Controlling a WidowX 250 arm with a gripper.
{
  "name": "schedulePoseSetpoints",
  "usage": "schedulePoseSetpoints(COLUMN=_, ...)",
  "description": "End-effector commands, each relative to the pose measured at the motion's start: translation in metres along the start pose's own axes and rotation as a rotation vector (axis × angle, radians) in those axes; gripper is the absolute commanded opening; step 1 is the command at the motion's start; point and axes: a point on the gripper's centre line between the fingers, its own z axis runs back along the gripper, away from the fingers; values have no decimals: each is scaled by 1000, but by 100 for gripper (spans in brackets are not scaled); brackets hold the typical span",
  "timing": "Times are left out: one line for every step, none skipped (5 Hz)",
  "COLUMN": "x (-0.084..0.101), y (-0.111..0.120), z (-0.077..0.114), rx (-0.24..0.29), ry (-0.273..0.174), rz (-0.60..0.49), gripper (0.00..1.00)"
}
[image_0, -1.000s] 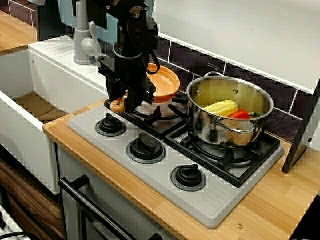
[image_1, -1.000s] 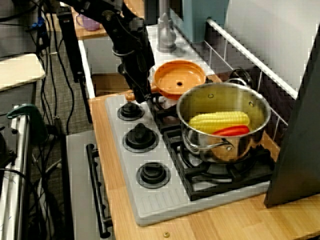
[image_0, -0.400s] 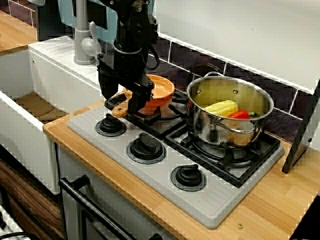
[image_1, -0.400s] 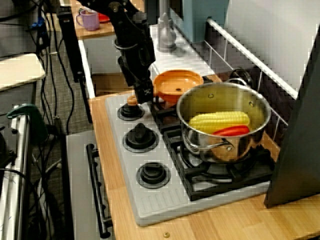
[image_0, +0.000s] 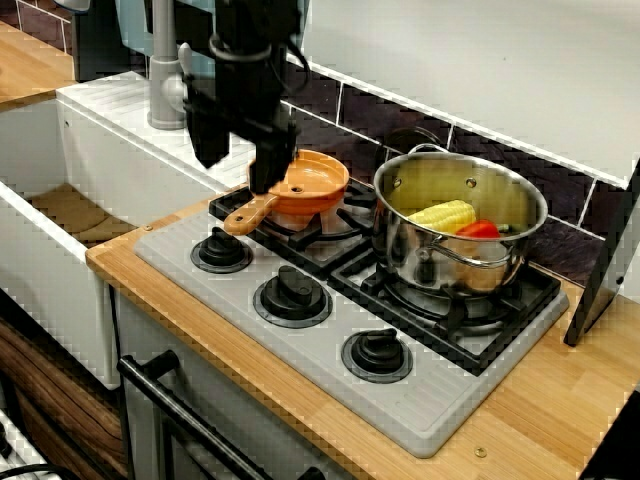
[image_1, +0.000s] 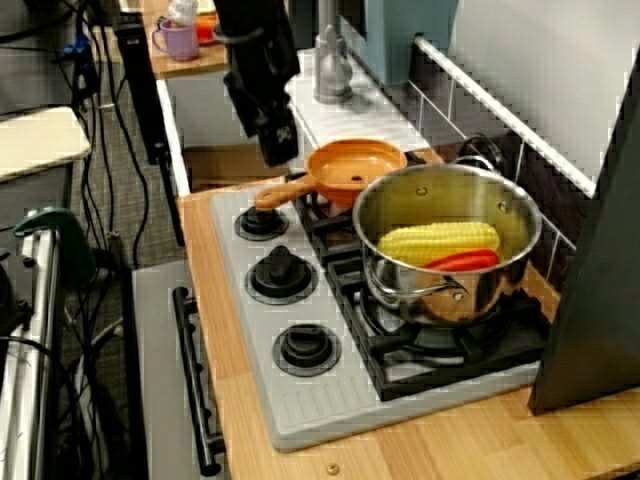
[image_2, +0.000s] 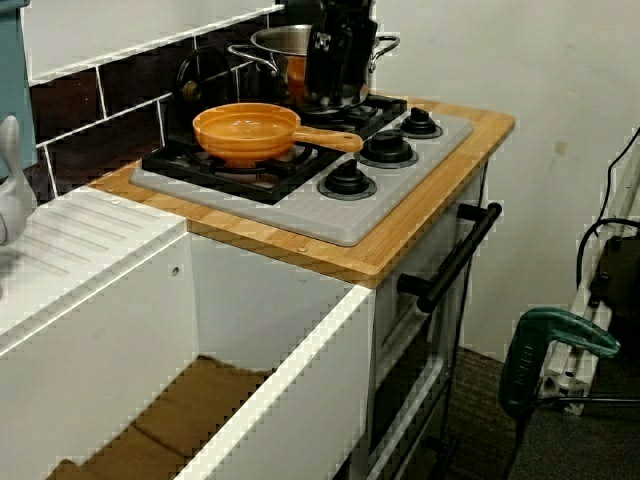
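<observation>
A: What's at the counter's left end?
B: The sink (image_0: 50, 290), and next to it the stove (image_0: 400, 400). The end effector (image_0: 237, 160) hangs over the stove's back left corner, fingers apart, gripping nothing.
A: And the pan?
B: The pan (image_0: 310, 178) sits flat on the back left burner. Its handle (image_0: 250, 213) juts toward the counter's front left edge, just under the end effector, likely for easy reach.
A: Further right?
B: A pot (image_0: 470, 270) stands upright on the neighbouring burner, keeping corn (image_0: 443, 214) and something red inside.
</observation>
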Motion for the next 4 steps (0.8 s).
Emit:
schedulePoseSetpoints(x=10, y=-6, z=58, rx=-30, ry=-26, rz=-32, gripper=100)
schedulePoseSetpoints(x=9, y=-16, z=65, rx=-68, ry=-19, rz=-96, gripper=100)
schedulePoseSetpoints(x=5, y=-27, z=73, rx=-92, ry=-32, rz=-56, gripper=100)
schedulePoseSetpoints(x=5, y=-44, z=79, rx=-114, ry=-37, rz=-36, gripper=100)
